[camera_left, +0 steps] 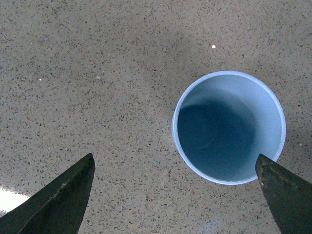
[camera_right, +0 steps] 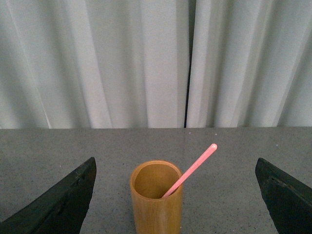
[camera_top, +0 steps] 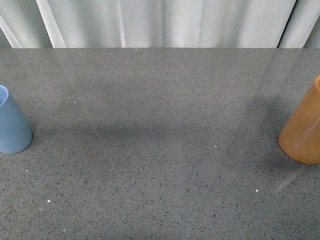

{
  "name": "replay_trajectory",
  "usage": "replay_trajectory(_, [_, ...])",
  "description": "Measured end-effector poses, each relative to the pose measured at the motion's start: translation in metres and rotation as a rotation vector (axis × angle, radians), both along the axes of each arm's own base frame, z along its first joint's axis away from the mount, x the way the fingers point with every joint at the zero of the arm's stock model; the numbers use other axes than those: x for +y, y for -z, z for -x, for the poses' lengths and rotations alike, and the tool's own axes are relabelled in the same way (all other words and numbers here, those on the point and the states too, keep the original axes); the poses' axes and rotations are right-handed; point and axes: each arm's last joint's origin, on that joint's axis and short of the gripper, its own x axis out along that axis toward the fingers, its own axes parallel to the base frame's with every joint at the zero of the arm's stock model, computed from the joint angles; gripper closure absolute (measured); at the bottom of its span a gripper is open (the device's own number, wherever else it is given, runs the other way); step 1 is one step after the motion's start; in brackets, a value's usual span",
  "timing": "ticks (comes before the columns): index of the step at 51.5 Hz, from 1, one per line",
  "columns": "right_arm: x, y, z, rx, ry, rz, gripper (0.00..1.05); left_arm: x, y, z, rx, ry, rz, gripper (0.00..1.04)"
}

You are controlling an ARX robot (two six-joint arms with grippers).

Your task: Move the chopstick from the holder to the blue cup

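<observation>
1. the thin pink chopstick [camera_right: 192,167] leans in the round orange wooden holder [camera_right: 156,209], between the spread right jaws.
2. the round blue cup [camera_left: 229,127] stands on the grey table [camera_left: 97,73], under the spread left jaws, close to one.

Three items on one table [camera_top: 152,179].
One blue cup [camera_top: 9,126], one wooden holder [camera_top: 308,124], one pink chopstick [camera_right: 190,169]: two vessels and a single stick in all.

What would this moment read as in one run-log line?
phase: pre-grasp | chopstick: in holder | blue cup: empty | left gripper: open over cup | right gripper: open, facing holder
</observation>
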Motion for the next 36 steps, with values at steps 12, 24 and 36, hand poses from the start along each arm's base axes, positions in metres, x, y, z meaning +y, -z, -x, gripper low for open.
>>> replay_trajectory(12, [0.000, 0.000, 0.000, 0.000, 0.000, 0.000, 0.10, -0.009, 0.015, -0.011, 0.018, 0.018, -0.020, 0.07])
replay_trajectory(24, [0.000, 0.000, 0.000, 0.000, 0.000, 0.000, 0.10, -0.009, 0.034, -0.022, 0.043, 0.000, -0.052, 0.07])
replay_trajectory(36, [0.000, 0.000, 0.000, 0.000, 0.000, 0.000, 0.10, -0.013, 0.049, -0.036, 0.072, 0.010, -0.097, 0.10])
